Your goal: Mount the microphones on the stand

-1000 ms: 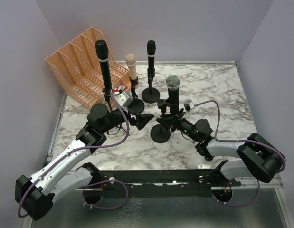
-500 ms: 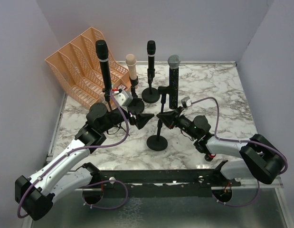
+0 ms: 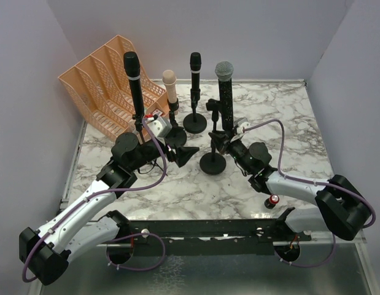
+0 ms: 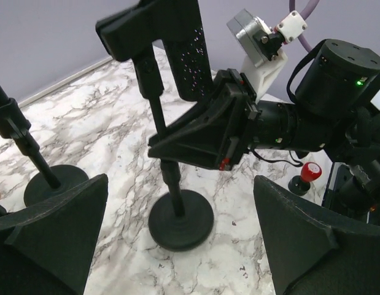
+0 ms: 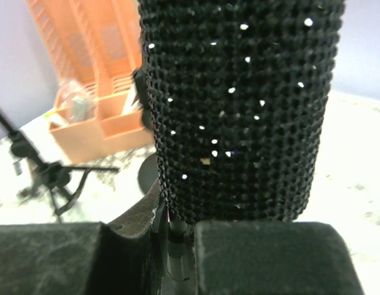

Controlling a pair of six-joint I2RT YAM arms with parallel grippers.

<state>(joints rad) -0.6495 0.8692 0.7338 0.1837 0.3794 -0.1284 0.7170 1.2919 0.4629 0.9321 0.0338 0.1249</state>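
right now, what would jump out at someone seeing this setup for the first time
Four microphones are mounted upright along the back of the marble table, the silver-headed microphone furthest right. The right arm's fingers are shut on the post of its stand, with the left arm's fingers wide open just beside it. A peach file rack fills the back left corner.
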